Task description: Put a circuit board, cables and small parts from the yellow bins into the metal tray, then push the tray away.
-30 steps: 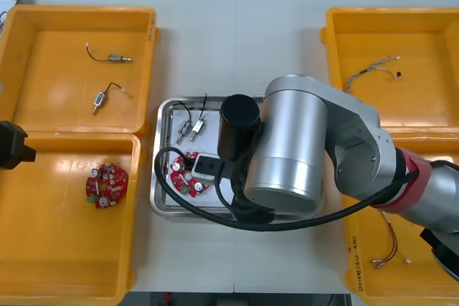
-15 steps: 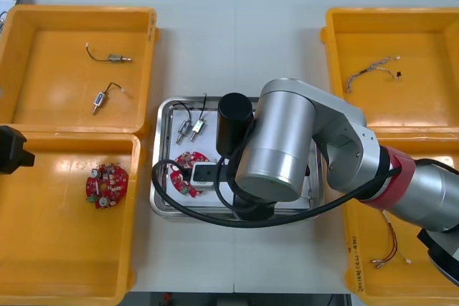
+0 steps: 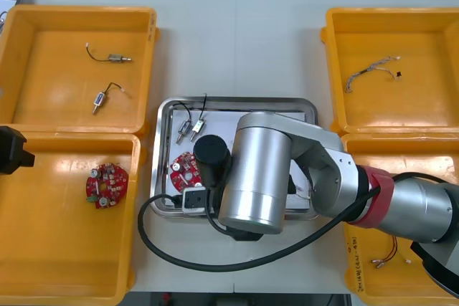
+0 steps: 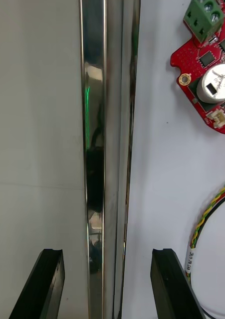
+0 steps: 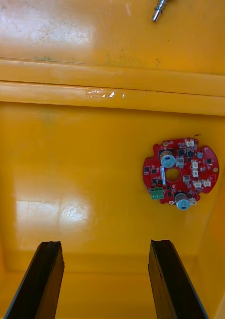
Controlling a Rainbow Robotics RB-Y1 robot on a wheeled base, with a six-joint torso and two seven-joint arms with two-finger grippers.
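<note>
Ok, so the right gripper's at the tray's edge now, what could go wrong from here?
The right gripper stands open astride the metal tray's rim, with its inner finger close to the red and yellow cable: shutting or pushing there might pinch or drag it. The circuit board lies loose near that rim, so a jerky push could slide it. The left gripper hangs open over a yellow bin.

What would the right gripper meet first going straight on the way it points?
Likely the shiny metal tray's rim, which runs between the right gripper's open black fingers; depth is unclear.
</note>
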